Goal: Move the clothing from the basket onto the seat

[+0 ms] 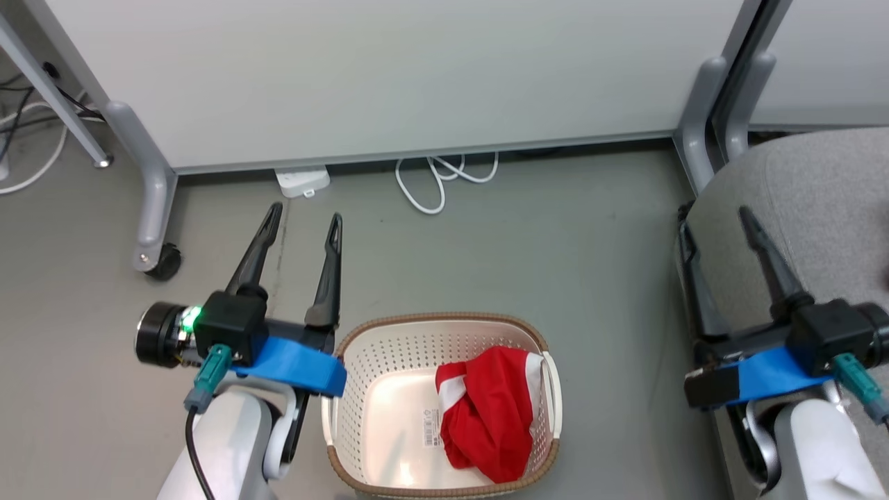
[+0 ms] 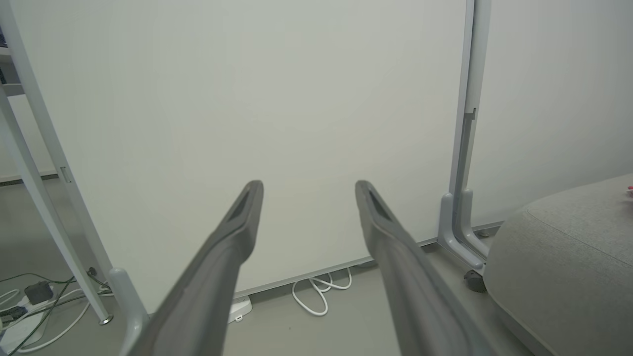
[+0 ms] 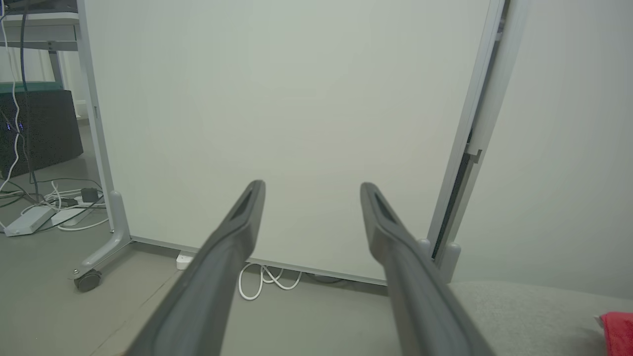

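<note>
The cream basket [image 1: 361,423] stands on the floor at the bottom centre of the head view. One red garment with white bands [image 1: 489,410] lies bunched against its right side; the label on its floor shows. My left gripper [image 1: 307,214] [image 2: 307,185] hovers open and empty just left of the basket. Over the left edge of the grey seat [image 1: 819,201] [image 2: 568,257] [image 3: 519,311], my right gripper [image 1: 714,221] [image 3: 311,185] is open and empty too. A bit of red cloth [image 3: 618,332] lies on the seat at the right wrist view's lower right corner.
White partition panels [image 1: 389,69] on grey castor feet [image 1: 156,257] stand close behind the basket. A looped white cable [image 1: 437,177] and a white power block [image 1: 302,182] lie at the panel's base. More cables and boxes [image 3: 44,212] sit far left.
</note>
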Available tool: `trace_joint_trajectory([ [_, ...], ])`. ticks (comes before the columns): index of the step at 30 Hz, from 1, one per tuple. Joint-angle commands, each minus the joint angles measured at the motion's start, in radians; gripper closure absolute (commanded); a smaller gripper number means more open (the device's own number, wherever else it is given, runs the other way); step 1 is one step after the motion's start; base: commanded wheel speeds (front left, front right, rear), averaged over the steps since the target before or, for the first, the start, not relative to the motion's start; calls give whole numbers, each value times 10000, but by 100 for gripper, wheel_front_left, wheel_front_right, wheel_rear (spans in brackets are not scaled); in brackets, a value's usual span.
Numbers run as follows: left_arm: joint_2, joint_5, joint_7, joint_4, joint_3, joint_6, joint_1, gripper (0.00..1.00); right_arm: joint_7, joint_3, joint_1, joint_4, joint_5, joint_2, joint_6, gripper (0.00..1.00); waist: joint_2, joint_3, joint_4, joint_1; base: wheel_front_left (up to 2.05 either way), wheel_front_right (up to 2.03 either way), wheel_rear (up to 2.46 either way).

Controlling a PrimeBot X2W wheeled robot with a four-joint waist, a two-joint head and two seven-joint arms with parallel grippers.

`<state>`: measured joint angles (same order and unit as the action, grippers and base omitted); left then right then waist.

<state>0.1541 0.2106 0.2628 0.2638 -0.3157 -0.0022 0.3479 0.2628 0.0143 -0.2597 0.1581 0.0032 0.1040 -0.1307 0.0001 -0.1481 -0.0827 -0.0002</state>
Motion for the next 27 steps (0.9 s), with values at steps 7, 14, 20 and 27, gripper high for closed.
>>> trace_joint_trajectory([
  [7, -187, -469, 29, -166, 670, -417, -1222, 0, 31, -211, 1136, 94, 230, -276, -1, 0, -1, 838, -186, 2, 0, 0, 0],
  [14, -401, -789, 30, -348, 1025, -643, -2034, 0, 31, 91, 2089, -49, 395, -439, -1, 0, -1, 1296, -181, 2, 0, 0, 0],
  [20, -533, -935, 30, -402, 1279, -781, -2346, 0, 31, 319, 2641, -208, 516, -527, -1, 0, -1, 1421, -126, 2, 0, 0, 0],
  [27, -664, -1059, 30, -345, 1473, -923, -2459, 0, 31, 417, 2862, -206, 742, -542, -1, 0, -1, 1470, -52, 2, 0, 0, 0],
])
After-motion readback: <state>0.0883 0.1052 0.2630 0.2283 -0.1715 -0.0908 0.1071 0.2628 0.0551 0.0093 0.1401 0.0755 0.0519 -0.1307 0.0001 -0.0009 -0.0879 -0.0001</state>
